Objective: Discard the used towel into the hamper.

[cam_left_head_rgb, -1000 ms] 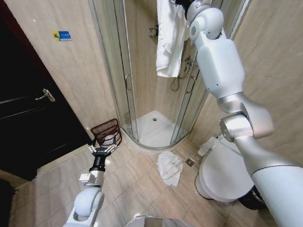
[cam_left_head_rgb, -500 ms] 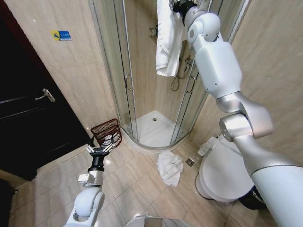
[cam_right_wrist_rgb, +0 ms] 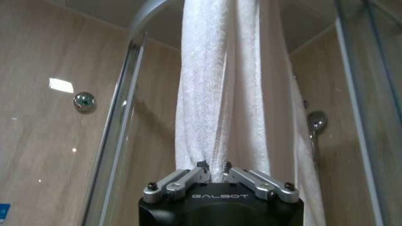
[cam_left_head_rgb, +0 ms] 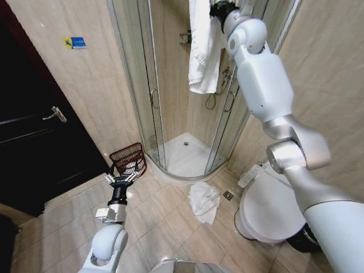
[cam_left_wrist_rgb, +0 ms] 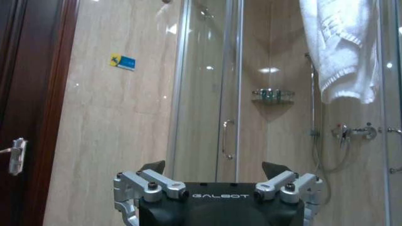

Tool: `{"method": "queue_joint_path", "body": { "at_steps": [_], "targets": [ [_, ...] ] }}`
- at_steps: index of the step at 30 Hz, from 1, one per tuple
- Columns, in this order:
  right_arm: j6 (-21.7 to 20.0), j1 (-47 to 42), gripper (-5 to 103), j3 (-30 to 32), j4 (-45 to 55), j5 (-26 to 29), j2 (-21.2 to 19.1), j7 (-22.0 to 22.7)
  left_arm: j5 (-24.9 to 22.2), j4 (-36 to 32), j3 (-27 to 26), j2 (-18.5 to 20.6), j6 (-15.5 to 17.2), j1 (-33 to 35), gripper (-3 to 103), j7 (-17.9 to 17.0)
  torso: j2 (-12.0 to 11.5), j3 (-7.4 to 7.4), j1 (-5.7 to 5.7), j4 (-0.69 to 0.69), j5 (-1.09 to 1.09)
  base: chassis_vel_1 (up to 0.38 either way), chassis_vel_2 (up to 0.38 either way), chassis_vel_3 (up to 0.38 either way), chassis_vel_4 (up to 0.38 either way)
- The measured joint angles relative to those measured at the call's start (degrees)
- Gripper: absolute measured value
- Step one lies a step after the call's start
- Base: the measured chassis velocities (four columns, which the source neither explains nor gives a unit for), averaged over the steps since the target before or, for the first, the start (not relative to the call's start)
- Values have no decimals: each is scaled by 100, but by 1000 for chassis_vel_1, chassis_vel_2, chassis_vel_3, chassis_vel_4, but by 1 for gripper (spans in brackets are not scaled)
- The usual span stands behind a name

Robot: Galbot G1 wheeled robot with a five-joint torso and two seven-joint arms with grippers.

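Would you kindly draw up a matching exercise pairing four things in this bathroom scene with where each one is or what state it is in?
Things:
1. hanging towel
2. crumpled towel
3. hamper
4. left gripper

Places or states:
A. open, low, near the hamper
B. on the floor tiles by the toilet
C. on the floor beside the shower door
D. clamped by the right gripper, up high

Pairs: 1-D, 2-B, 3-C, 4-A
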Motion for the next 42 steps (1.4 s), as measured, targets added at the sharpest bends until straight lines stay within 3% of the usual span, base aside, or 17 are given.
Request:
{"method": "queue_joint_path", "body": {
  "at_steps": [7,26,42],
  "targets": [
    [-114,-507,4,-18,701,319,-378,214,103,67,125,-9,3,19,100,-31,-4,-2,-4,1,0,0,0,0,0],
    [-112,-1272,4,269,1104,314,-607,185,326,148,383,-30,42,-50,100,-112,-9,-5,-5,1,-1,0,0,0,0],
    [-77,-2022,4,455,1479,258,-656,179,349,92,262,-51,32,20,100,-138,-13,-5,-5,1,-1,0,0,0,0]
  ]
}}
